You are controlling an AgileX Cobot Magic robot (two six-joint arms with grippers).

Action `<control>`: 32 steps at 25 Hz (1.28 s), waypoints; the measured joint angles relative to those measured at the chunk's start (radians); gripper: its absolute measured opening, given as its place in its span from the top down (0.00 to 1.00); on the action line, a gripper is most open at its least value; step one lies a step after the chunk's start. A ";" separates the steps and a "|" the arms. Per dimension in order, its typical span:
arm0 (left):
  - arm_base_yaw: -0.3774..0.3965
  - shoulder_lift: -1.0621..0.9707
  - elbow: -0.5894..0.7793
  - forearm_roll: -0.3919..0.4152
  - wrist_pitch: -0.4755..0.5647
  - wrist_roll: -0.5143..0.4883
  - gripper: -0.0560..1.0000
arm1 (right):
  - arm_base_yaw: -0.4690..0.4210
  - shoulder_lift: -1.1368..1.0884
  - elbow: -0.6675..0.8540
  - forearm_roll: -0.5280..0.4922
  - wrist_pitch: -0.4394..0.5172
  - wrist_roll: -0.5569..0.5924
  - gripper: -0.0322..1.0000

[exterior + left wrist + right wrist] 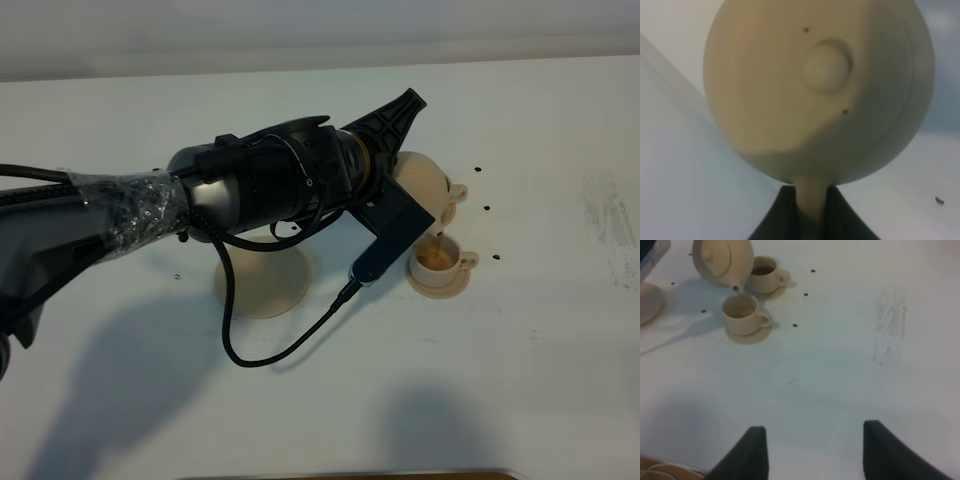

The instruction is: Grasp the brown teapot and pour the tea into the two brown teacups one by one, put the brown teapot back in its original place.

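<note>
White table [520,380]. Count: 1 teapot [420,180], 2 cups [742,312], 2 small saucers [747,335], 1 bigger plate [265,292]. Teapot hangs tipped in the air, handle pinched tight by left claw [811,200], thin stream dropping into near cup [436,258]. Tea also in far cup [764,272], just behind. Each cup on its own saucer. Bigger plate sits left of cups, apart from teapot. Near the table edge, right claw [812,440] spread wide, holding nothing.

Teapot [420,180] plain beige-tan, 2 tiny dark dots on top. Near teacup [742,314] + far teacup [765,274], w/ saucers, same beige; tea [436,259] amber-brown. Big saucer plate [262,285] beige. Table [520,380] white, scattered black specks, grey smudge. Left arm [270,185] black, shiny clear wrap. Right gripper [815,426] black.
</note>
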 joint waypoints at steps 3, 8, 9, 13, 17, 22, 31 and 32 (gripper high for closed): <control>0.000 0.006 0.001 0.013 -0.008 -0.002 0.87 | 0.000 0.000 0.000 0.000 0.000 0.000 0.54; 0.000 0.006 0.004 0.058 -0.012 -0.005 0.87 | 0.000 0.000 0.000 0.000 0.000 0.000 0.54; 0.000 0.007 0.005 0.066 -0.015 -0.004 0.87 | 0.000 0.000 0.000 0.000 0.000 0.000 0.54; 0.000 0.007 0.007 0.103 -0.024 -0.004 0.87 | 0.000 0.000 0.000 0.000 0.000 0.000 0.54; 0.000 0.007 0.007 0.117 -0.044 0.002 0.87 | 0.000 0.000 0.000 0.000 0.000 0.000 0.54; 0.000 0.007 0.019 0.118 -0.063 0.044 0.87 | 0.000 0.000 0.000 0.000 0.000 0.000 0.54; -0.001 0.015 0.027 0.129 -0.070 0.071 0.87 | 0.000 0.000 0.000 0.000 0.000 0.000 0.54; -0.001 0.015 0.027 0.136 -0.072 0.072 0.87 | 0.000 0.000 0.000 0.000 0.000 0.000 0.54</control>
